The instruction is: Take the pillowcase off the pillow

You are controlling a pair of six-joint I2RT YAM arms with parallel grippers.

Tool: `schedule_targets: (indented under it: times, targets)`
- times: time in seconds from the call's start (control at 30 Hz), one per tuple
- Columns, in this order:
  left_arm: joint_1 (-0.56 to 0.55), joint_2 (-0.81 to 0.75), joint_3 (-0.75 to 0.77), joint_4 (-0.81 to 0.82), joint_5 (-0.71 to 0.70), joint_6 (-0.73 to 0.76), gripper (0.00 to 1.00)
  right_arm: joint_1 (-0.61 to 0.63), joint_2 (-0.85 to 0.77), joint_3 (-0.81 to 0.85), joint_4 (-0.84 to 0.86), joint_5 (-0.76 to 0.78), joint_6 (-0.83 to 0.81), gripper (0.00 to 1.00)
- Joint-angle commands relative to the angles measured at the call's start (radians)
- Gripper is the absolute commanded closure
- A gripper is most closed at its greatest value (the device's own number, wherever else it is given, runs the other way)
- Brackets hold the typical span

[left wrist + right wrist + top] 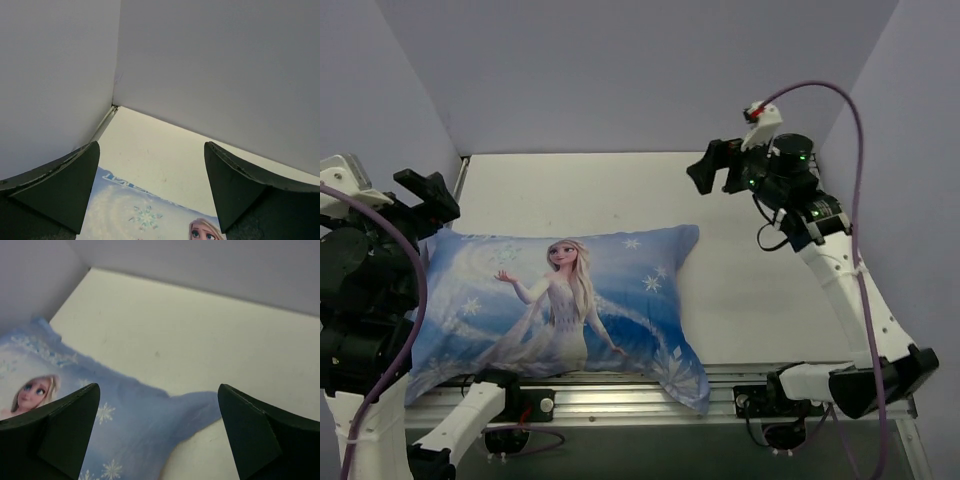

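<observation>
The blue pillowcase (560,300) with the blonde princess and snowflakes covers the pillow, which lies across the near left of the table. The white pillow itself is hidden inside it. My left gripper (425,195) is open and empty, raised above the pillowcase's far left corner (145,215). My right gripper (715,165) is open and empty, held high above the table beyond the pillowcase's far right corner (200,410). Neither gripper touches the fabric.
The cream table top (620,190) is enclosed by pale grey walls (640,70) at the back and both sides. A metal rail (650,400) with the arm bases runs along the near edge; the pillowcase's near right corner hangs over it.
</observation>
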State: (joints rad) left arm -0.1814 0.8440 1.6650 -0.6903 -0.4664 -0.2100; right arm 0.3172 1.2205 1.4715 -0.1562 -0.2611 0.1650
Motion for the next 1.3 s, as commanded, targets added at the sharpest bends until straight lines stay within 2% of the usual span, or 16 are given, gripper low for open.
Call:
schedule_targets:
  times: [0.0,0.17,0.27,0.47,0.63,0.7,0.73,0.8,0.83,0.87,0.9,1.0,1.03,1.17,1.27]
  targets:
    - [0.005,0.026,-0.042,-0.041,0.002,-0.048,0.06,0.060,0.138,-0.017,-0.083,-0.251,-0.022,0.00]
    - [0.005,0.046,-0.115,-0.100,0.017,-0.098,0.06,0.268,0.324,0.033,-0.149,-0.308,-0.131,0.00]
    - [0.007,0.046,-0.181,-0.115,0.032,-0.120,0.06,0.351,0.468,0.113,-0.203,-0.372,-0.211,0.00]
    - [0.005,0.035,-0.254,-0.140,0.051,-0.146,0.06,0.451,0.615,0.182,-0.285,-0.472,-0.349,0.00]
    - [0.007,0.035,-0.284,-0.150,0.049,-0.155,0.06,0.543,0.752,0.164,-0.373,-0.325,-0.418,0.01]
    - [0.007,0.035,-0.292,-0.149,0.049,-0.160,0.06,0.557,0.799,0.148,-0.388,-0.227,-0.398,0.11]
    - [0.007,0.036,-0.298,-0.147,0.052,-0.161,0.06,0.560,0.815,0.142,-0.396,-0.205,-0.389,0.36]
    - [0.007,0.040,-0.303,-0.141,0.055,-0.169,0.06,0.560,0.833,0.127,-0.385,-0.140,-0.340,0.67]
    - [0.007,0.043,-0.306,-0.138,0.058,-0.170,0.06,0.554,0.829,0.115,-0.373,-0.066,-0.326,0.88]
    - [0.007,0.046,-0.313,-0.134,0.064,-0.173,0.06,0.550,0.824,0.095,-0.356,-0.031,-0.309,0.95]
    - [0.005,0.050,-0.315,-0.129,0.069,-0.181,0.06,0.537,0.806,0.087,-0.347,0.000,-0.268,1.00]
    - [0.005,0.063,-0.318,-0.120,0.092,-0.195,0.06,0.435,0.746,0.044,-0.295,0.065,-0.182,1.00]
    - [0.007,0.066,-0.318,-0.117,0.097,-0.198,0.06,0.400,0.723,0.032,-0.278,0.094,-0.107,1.00]
    - [0.007,0.082,-0.317,-0.103,0.121,-0.210,0.06,0.208,0.581,-0.039,-0.220,0.195,0.022,1.00]
    - [0.007,0.095,-0.317,-0.094,0.143,-0.221,0.06,0.126,0.492,-0.115,-0.178,0.209,0.103,1.00]
